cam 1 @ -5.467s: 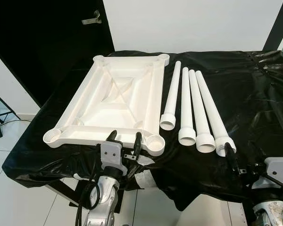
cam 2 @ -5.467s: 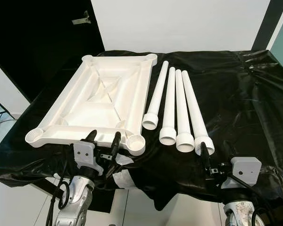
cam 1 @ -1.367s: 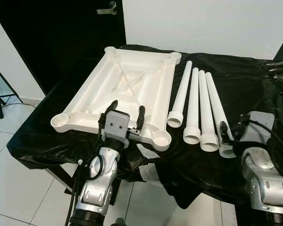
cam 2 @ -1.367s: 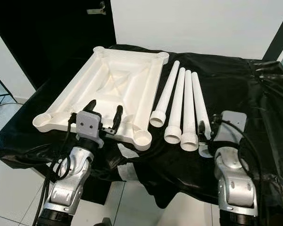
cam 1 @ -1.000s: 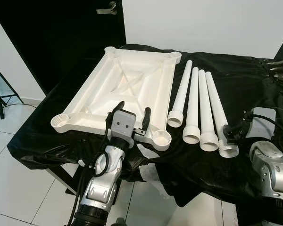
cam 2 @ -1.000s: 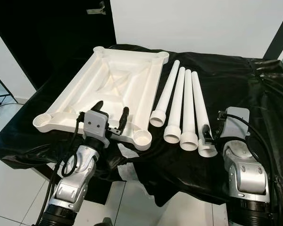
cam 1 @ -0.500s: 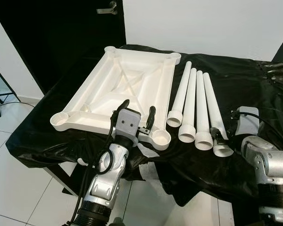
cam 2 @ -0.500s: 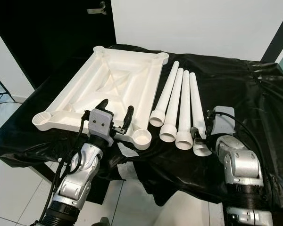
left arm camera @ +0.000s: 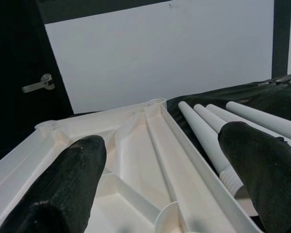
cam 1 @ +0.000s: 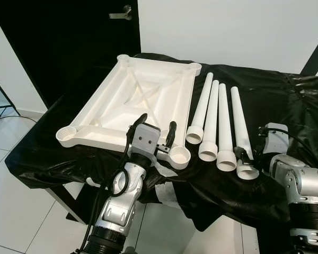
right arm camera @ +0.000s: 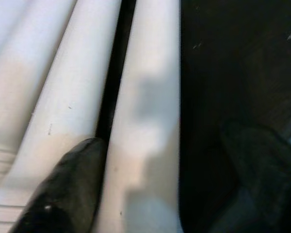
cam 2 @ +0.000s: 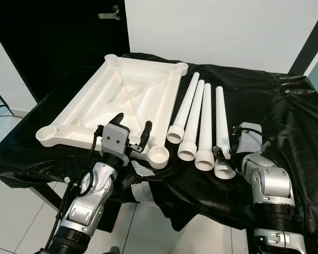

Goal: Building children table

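Observation:
The white tabletop [cam 1: 128,100] lies upside down on the black-covered table, with round sockets at its corners. To its right lie four white legs [cam 1: 210,124] side by side, wide ends toward me. The rightmost leg [cam 1: 240,129] is angled slightly away from the other three. My right gripper [cam 1: 244,156] is open and straddles that leg near its wide end; in the right wrist view one finger [right arm camera: 70,187] sits in the gap beside the leg [right arm camera: 148,121]. My left gripper [cam 1: 158,121] is open and holds nothing, above the tabletop's near edge by the near right socket [cam 1: 180,155].
Black sheeting [cam 1: 286,100] covers the table and hangs over its front edge. A dark door [cam 1: 63,37] with a handle stands behind on the left, a white wall behind the table. White tiled floor [cam 1: 21,211] lies to the left and below.
My right gripper has moved left onto the rightmost leg's wide end, and that leg's far end now lies apart from the others. My left gripper has crept forward over the tabletop's near edge.

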Robot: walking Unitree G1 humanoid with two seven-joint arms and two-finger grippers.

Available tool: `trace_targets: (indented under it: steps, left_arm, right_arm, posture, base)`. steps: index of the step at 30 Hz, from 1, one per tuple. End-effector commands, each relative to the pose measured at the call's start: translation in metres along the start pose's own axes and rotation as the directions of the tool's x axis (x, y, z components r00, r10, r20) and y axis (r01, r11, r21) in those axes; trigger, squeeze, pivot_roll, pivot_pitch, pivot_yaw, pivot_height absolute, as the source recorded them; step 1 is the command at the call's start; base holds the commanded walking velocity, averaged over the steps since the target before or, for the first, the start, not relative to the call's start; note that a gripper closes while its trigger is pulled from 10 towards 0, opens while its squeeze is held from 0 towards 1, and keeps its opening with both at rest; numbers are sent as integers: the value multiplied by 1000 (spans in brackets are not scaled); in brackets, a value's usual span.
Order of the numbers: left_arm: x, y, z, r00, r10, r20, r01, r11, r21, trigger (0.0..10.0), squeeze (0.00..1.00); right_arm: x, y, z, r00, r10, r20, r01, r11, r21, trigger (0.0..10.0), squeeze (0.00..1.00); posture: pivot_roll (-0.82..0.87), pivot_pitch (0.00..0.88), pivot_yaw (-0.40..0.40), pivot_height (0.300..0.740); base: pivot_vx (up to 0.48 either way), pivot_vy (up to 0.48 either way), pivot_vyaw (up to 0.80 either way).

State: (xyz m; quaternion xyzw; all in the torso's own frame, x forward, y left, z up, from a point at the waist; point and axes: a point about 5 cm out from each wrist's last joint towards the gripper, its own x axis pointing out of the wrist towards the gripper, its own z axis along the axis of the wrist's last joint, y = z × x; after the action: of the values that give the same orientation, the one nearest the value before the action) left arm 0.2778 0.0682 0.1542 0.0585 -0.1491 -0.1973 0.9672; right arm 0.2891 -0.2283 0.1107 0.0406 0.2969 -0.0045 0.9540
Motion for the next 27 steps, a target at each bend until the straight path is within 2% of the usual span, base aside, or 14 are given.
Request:
trace_targets:
  steps: [1,2,3,12,19,21,22,24,26,27]
  left_arm:
    - [0,-6,-3,998,-64,-13,64,998,7,10000,0]
    - [0,-6,-3,997,-70,-14,70,997,8,10000,0]
    - [1,-7,-3,997,-75,-14,75,997,7,10000,0]
    - [3,-13,-4,993,-113,-19,113,994,3,10000,0]
    - [3,-14,-5,992,-121,-19,121,993,3,10000,0]
    - [3,-13,-5,993,-120,-17,120,993,4,10000,0]
    - [3,-13,-5,993,-120,-17,120,993,4,10000,0]
    - [4,-13,-4,993,-113,-14,113,994,2,10000,0]
    - [5,-12,-4,994,-105,-10,105,994,-7,10000,0]
    - [6,-12,-4,995,-104,-8,104,995,-10,10000,0]
  right_arm:
    - [7,3,-40,982,19,-187,-9,999,53,549,0]
    - [6,4,-41,981,22,-192,-9,998,68,549,0]
    - [6,3,-42,981,25,-194,-8,996,88,0,0]
    - [4,-1,-38,979,35,-201,9,977,214,0,0]
    - [2,0,-26,988,10,-157,26,973,228,0,0]
    - [-1,0,-12,995,-28,-94,49,973,225,0,0]
    - [-1,0,-12,995,-28,-94,49,973,225,0,0]
    - [-6,-4,6,994,-111,1,110,981,158,0,0]
    - [-15,-2,30,973,-179,147,177,984,25,0,0]
    - [-18,1,38,963,-188,194,195,981,-15,0,0]
  posture:
    - [214,0,-7,740]
    - [214,0,-7,740]
    - [208,0,-2,740]
    - [194,0,8,740]
    - [190,0,10,740]
    - [188,0,10,740]
    - [188,0,10,740]
    - [186,0,10,740]
    - [184,0,12,740]
    - [184,0,12,740]
  base:
    - [0,0,0]
    - [0,0,0]
    - [0,0,0]
    - [0,0,0]
    - [0,0,0]
    - [0,0,0]
    - [0,0,0]
    - [0,0,0]
    - [0,0,0]
    - [0,0,0]
